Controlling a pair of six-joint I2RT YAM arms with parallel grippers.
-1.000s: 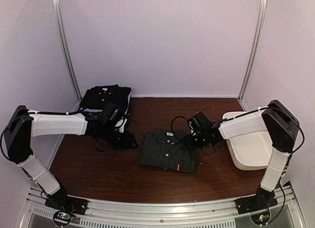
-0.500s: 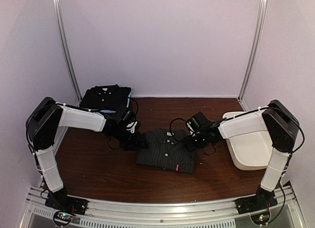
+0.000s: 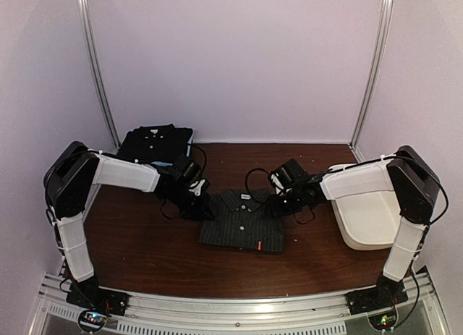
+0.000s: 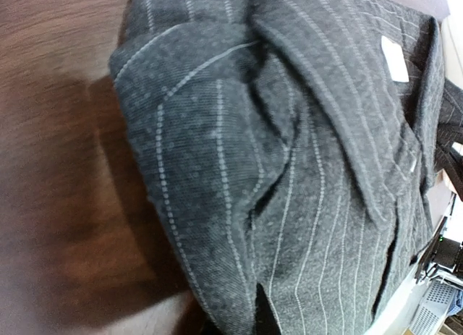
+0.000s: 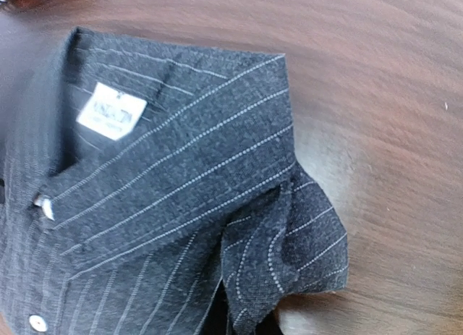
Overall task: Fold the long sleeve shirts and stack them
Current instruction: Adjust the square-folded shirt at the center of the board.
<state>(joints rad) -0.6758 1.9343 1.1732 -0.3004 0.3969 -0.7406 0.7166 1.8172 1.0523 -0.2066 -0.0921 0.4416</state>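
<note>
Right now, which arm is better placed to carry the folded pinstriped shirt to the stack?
Left, probably. The left tool pinches the pinstriped shirt on its left corner, and the stack lies just behind that arm; the right tool is farther away.

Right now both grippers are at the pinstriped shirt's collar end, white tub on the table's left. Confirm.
Not quite: the white tub is on the table's right, per the top view. The left gripper and right gripper are at the pinstriped shirt's collar end.
</note>
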